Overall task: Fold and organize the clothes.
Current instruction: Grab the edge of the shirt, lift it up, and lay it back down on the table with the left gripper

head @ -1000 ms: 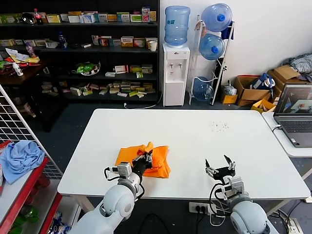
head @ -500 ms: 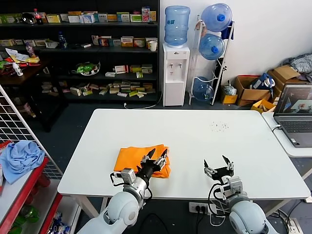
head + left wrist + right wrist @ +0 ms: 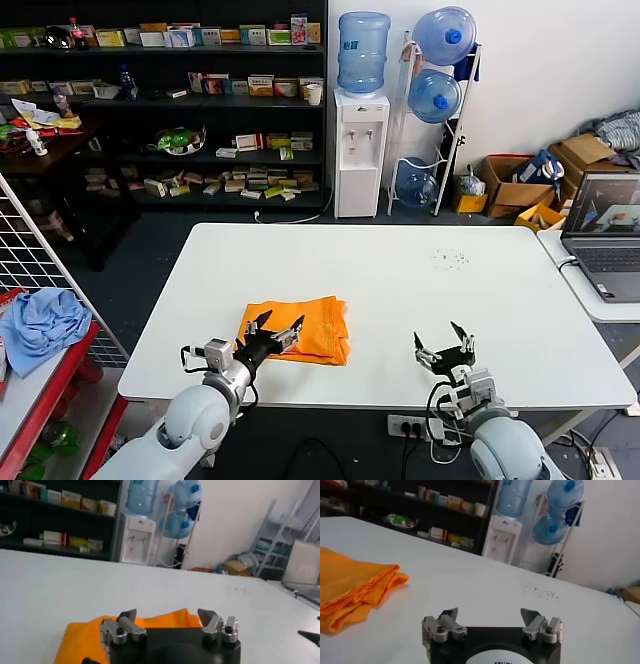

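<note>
Lying folded on the white tabletop (image 3: 400, 270), near its front left edge: orange T-shirt (image 3: 305, 325). Left gripper (image 3: 271, 331) hovers at the shirt's near edge, jaws wide, holding nothing. Right gripper (image 3: 443, 347) well apart to the right above bare tabletop, jaws wide. Light blue cloth (image 3: 40, 322) sits on the side rack.

Bright, even indoor light gives soft shadows on the table (image 3: 400, 270); wrist views look slightly soft, perhaps blurred.
</note>
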You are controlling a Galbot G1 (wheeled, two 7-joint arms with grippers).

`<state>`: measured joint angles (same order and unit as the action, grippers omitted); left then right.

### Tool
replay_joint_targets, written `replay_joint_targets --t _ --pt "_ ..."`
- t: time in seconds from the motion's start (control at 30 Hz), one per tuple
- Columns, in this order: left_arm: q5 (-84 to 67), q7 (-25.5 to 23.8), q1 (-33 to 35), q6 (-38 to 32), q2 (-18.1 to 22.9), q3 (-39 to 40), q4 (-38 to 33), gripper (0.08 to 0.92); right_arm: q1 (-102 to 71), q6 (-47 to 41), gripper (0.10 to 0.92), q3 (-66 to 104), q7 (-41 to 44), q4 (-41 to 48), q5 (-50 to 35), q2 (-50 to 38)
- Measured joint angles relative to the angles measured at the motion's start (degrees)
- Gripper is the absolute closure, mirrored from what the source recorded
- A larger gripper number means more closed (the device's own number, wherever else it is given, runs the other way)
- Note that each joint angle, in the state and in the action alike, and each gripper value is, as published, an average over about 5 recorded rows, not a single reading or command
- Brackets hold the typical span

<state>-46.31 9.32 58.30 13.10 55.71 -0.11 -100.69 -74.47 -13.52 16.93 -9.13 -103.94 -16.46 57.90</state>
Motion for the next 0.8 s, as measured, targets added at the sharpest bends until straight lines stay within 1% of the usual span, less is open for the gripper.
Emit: replay_joint_targets --t 0.13,0.33,0.6,0.8 --pt "-2.35 -2.28 -1.11 3.83 -1.94 -1.97 2.24 0.177 -0.29 1.22 0.203 0.37 1.05 0.26 0.32 -0.27" --pt "-5.26 -5.21 -3.2 8.47 -3.05 -4.08 6.63 0.177 -0.86 2.22 0.203 0.78 2.04 0.25 0.75 -0.58" --pt "-6.98 -7.03 -5.88 11.76 -2.94 -5.42 11.82 0.177 -1.71 2.61 0.203 0.97 2.68 -0.23 1.1 -0.87" --pt "-7.12 -8.27 -6.46 13.52 -2.17 -5.61 14.07 0.177 -1.94 2.6 0.203 1.11 2.83 -0.72 1.12 -1.11"
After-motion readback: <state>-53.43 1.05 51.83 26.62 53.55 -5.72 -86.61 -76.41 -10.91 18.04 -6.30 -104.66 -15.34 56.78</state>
